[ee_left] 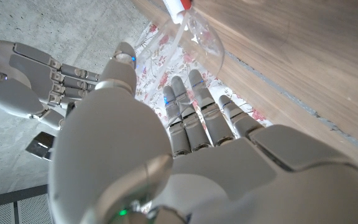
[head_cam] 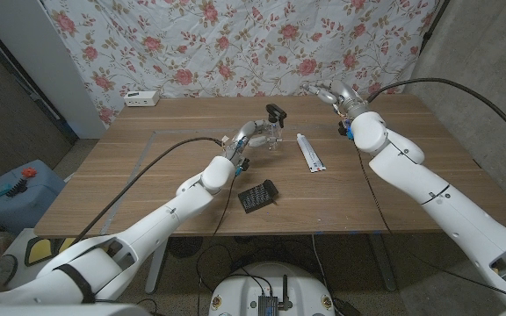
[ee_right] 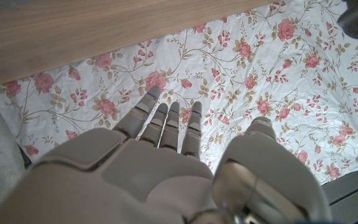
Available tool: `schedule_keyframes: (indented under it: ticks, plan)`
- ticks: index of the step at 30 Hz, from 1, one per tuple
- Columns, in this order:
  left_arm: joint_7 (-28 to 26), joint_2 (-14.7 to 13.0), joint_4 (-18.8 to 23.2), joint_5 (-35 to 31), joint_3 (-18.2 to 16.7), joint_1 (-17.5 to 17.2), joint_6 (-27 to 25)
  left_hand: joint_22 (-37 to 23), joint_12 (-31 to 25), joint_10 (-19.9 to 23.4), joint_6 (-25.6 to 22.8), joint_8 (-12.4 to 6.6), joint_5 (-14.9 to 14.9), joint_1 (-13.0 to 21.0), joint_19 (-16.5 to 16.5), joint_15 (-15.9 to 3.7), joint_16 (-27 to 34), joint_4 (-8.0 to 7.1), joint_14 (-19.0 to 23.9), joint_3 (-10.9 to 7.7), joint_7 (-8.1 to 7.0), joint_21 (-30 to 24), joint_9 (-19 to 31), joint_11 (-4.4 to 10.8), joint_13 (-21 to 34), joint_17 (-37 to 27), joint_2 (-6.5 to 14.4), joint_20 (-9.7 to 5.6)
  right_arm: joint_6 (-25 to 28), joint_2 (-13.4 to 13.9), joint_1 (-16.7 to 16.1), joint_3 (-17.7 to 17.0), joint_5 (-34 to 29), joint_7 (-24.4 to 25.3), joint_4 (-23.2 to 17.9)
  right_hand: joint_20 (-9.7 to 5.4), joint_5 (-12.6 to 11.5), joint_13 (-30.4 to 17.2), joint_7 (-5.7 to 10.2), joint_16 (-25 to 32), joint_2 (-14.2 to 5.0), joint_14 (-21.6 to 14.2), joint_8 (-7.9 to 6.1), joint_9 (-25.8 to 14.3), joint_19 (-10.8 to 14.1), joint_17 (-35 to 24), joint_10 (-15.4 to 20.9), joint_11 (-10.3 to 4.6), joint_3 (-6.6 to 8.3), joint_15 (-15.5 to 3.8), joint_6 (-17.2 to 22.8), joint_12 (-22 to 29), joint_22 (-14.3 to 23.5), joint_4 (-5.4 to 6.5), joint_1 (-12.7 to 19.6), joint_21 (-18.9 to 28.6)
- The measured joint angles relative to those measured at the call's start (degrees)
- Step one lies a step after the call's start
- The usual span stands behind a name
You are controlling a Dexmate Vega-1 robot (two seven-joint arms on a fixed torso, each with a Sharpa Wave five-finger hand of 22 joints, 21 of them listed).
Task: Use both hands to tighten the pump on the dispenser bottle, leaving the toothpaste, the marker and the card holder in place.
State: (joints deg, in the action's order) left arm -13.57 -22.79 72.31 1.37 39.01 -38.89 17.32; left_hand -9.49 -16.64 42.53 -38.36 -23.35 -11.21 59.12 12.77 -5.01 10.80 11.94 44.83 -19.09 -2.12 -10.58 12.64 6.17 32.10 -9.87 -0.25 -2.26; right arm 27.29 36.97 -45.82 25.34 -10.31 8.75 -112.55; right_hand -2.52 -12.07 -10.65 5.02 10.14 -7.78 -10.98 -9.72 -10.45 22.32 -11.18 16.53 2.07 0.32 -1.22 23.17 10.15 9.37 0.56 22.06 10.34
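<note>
Counting from the head view, I see one dispenser bottle (head_cam: 274, 132) with a black pump near the table's (head_cam: 148, 189) middle, one toothpaste (head_cam: 309, 153), one card holder (head_cam: 257, 196). My left hand (head_cam: 246, 138), part closed, holds the bottle; my right hand (head_cam: 334, 96), fingers apart, holds nothing at the far edge.

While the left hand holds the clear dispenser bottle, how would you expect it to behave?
The dispenser bottle looks clear and seemingly near empty, so probably light. Its smooth wall may slip in the left hand. Upright and narrow with a black pump on top, it could tip if nudged.
</note>
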Motion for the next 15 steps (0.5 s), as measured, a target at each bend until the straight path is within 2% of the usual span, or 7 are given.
schedule_keyframes:
  ticks: [5, 8, 11, 15]
  plan:
    - [-0.6, -0.4, 0.9, 0.3, -0.6, -0.8, -0.5, 0.0, 0.2, 0.0, 0.0, 0.00, 0.1, 0.0, 0.0, 0.00, -0.2, 0.00, 0.0, 0.00, 0.00, 0.0, 0.0, 0.00, -0.3, 0.0, 0.0, 0.00, -4.2, 0.0, -0.9, -0.9, 4.4, 2.3, 2.1, -0.05, -0.1, 0.1, 0.06, 0.0, 0.15, 1.2, 0.42, 0.1, -0.8, 0.1, -0.8, -0.06, -0.11, 0.03, -3.3, 0.0, 0.0, 0.22, -0.6, 0.0]
    - [-0.9, -0.8, 1.5, 0.5, -1.0, -1.4, -0.7, 0.0, 0.4, 0.1, 0.0, 0.01, 0.1, 0.0, 0.0, 0.00, -0.2, 0.00, 0.0, 0.00, 0.00, 0.0, -0.1, 0.10, -0.4, 0.0, 0.0, 0.00, -7.5, -0.2, -1.4, -1.3, 7.1, 3.5, 3.6, 0.03, -0.1, 0.3, -0.21, 0.0, 0.17, 1.8, 0.42, 0.1, -1.2, 0.3, -1.5, -0.75, 0.01, -0.40, -5.1, 0.0, 0.0, 0.49, -1.2, 0.0]
    - [-1.3, -1.0, 2.1, 0.6, -1.3, -1.9, -1.0, 0.0, 0.5, 0.1, 0.0, 0.06, 0.1, 0.0, 0.0, 0.04, -0.2, 0.00, 0.0, 0.00, 0.00, 0.0, -0.1, 0.10, -0.5, 0.0, 0.0, 0.00, -10.1, -0.5, -1.8, -1.7, 9.2, 4.2, 5.4, 0.24, -0.1, 0.3, -0.85, 0.0, 0.15, 2.5, 0.42, 0.1, -1.7, 0.3, -1.8, -1.05, -0.23, -0.52, -6.9, 0.0, 0.0, 0.72, -1.6, 0.0]
    - [-1.8, -1.6, 3.2, 0.8, -1.9, -2.8, -1.6, 0.0, 0.8, 0.1, 0.0, 0.19, 0.1, 0.0, 0.0, 0.10, -0.4, 0.24, -0.5, -0.24, 0.00, 0.0, -0.1, 0.11, -0.8, 0.3, 0.0, 0.00, -16.2, -1.2, -2.3, -2.1, 13.1, 5.2, 8.6, 0.02, -0.1, 0.3, -1.97, 0.0, 0.05, 3.0, 0.42, 0.1, -2.1, 0.3, -2.8, -1.00, -0.30, -0.94, -8.5, 0.0, 0.0, 1.13, -2.4, 0.0]
